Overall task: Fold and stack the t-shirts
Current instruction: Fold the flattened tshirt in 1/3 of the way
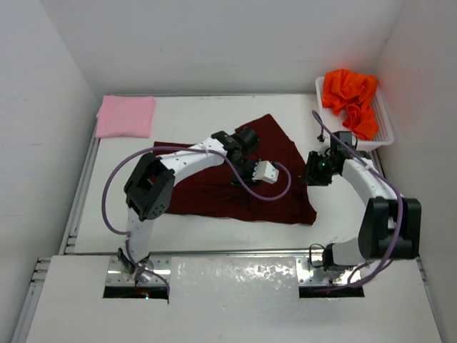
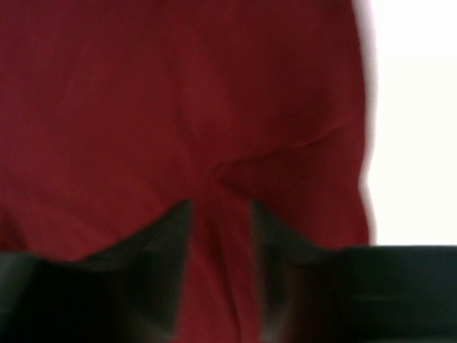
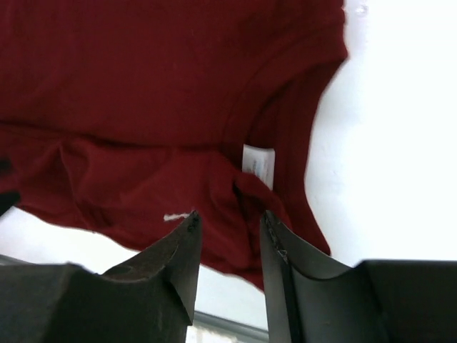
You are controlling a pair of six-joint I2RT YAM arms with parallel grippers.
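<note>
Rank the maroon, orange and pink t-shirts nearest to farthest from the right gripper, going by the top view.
From the right gripper:
1. Maroon t-shirt: spread mid-table, its right edge right by the gripper.
2. Orange t-shirt: bunched in the white basket, far right corner.
3. Pink t-shirt: folded, far left corner, across the table.

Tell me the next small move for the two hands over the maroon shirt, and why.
Probably close both hands on the cloth. The left hand and the right hand each sit low over the maroon t-shirt, fingers parted with a ridge of fabric in the gap. The shirt lies spread and unfolded on the table, so a firm pinch seems needed before any fold.
</note>
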